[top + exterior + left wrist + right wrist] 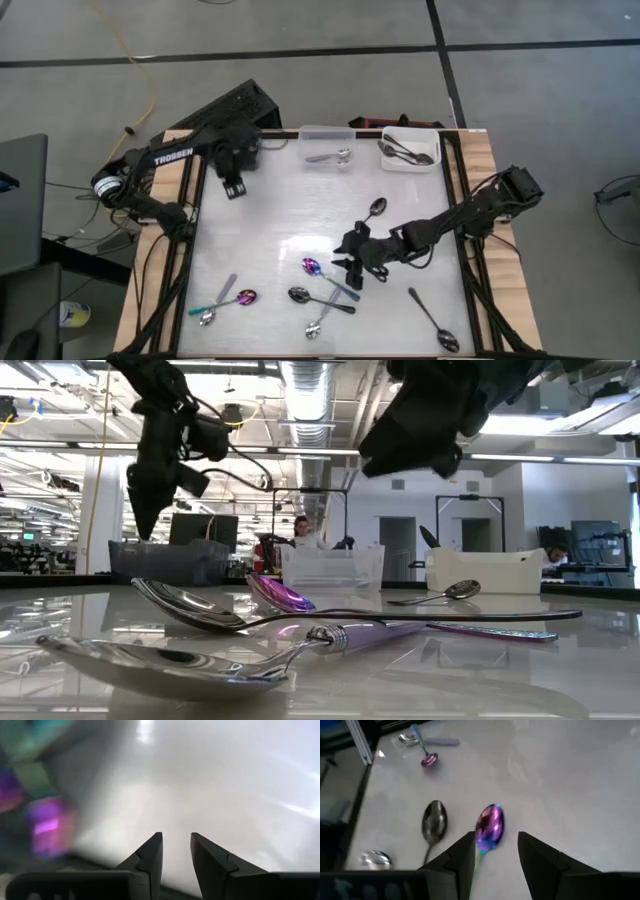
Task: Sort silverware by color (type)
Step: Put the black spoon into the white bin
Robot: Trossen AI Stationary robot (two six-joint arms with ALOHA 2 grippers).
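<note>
right claw open, empty, over purple spoon, left claw apparently ajar near far bins

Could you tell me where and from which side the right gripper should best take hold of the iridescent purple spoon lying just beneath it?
Probably the handle, just behind the bowl. The purple spoon lies flat, so the right gripper, open above it, would descend from overhead, one finger either side; the thin handle suits this better than the wide, rounded bowl.

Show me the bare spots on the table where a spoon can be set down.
Free: the wide middle stretch between the left gripper, the clear bin and the right gripper; also the right edge strip above the lone dark spoon. Crowded: the front, around the purple spoon and the spoons beside it.
</note>
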